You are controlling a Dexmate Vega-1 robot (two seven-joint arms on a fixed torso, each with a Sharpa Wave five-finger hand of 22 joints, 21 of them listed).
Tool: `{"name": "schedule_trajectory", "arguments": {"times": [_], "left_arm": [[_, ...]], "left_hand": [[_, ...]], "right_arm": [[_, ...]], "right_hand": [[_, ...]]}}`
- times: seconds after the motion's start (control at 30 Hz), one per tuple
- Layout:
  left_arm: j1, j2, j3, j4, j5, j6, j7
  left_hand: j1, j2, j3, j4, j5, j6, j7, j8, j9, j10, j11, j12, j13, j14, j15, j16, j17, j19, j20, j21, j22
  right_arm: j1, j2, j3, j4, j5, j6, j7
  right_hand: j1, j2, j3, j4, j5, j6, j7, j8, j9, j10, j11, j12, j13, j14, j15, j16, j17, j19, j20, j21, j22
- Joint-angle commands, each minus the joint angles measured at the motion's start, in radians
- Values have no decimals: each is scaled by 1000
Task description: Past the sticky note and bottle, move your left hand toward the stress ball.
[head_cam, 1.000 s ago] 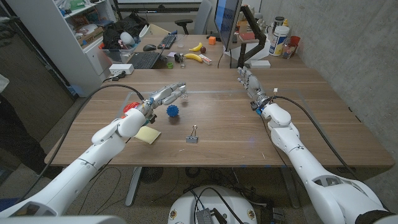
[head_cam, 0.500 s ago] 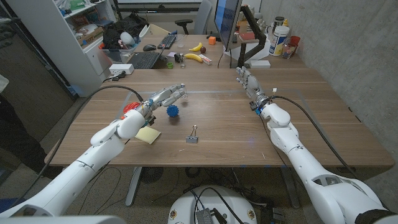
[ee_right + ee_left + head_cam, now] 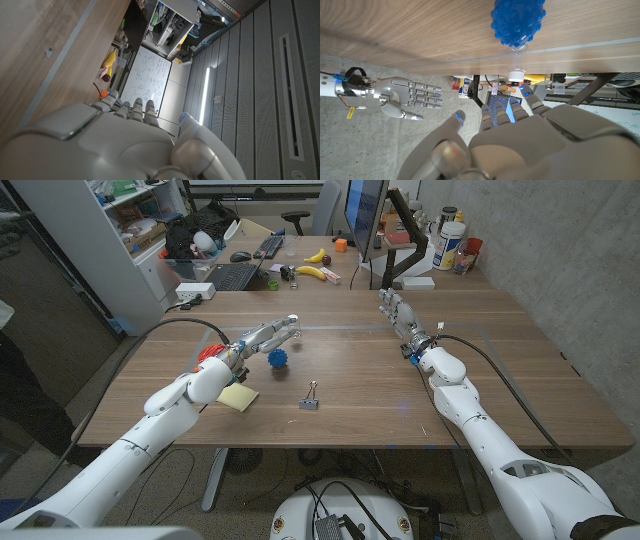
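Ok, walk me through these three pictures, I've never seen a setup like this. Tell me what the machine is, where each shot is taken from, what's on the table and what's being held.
This is a white robot with two arms, each ending in a five-finger hand, at a brown wooden table.

The wide picture looks down from a camera on the robot's head. The other two come from cameras on its wrists, looking along the palm of each hand, so they appear turned over.

On the table lie a spiky blue stress ball, a yellow sticky note, a small metal binder clip and a clear, white-capped bottle.

The left hand reaches out just beside the ball, fingers extended, holding nothing. The right hand is at the far side, also holding nothing. A cluttered desk stands behind the table.
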Motion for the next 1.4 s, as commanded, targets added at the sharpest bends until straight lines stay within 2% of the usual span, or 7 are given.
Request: {"name": "schedule_trajectory", "arguments": {"times": [0.03,0.73,1.4], "left_arm": [[2,10,6,-8,-2,23,-26],[12,30,4,-21,-12,62,-57],[10,37,16,-32,-5,87,-73]], "left_hand": [[13,24,7,4,-1,8,0,-1,3,4,-3,2,2,-4,2,2,2,-2,1,-7,5],[16,23,8,4,-1,9,1,-2,3,-2,-7,-2,2,-4,1,3,2,-2,-1,-10,5],[22,26,13,2,1,29,0,4,2,10,-10,1,2,0,-2,4,2,2,-1,-11,6]], "right_arm": [[-5,-4,-3,-3,0,2,-6],[15,6,-18,30,-1,15,-1],[6,-1,-15,20,4,17,-4]], "right_hand": [[5,90,4,-1,0,1,-6,7,3,6,-4,-2,4,2,3,4,3,-2,7,-1,5],[4,89,3,-1,0,0,-6,6,3,7,-7,-2,4,2,2,4,3,-1,8,-2,5],[4,88,2,-1,-1,-1,-8,6,3,7,-8,-2,4,4,2,4,3,0,7,-2,5]]}}
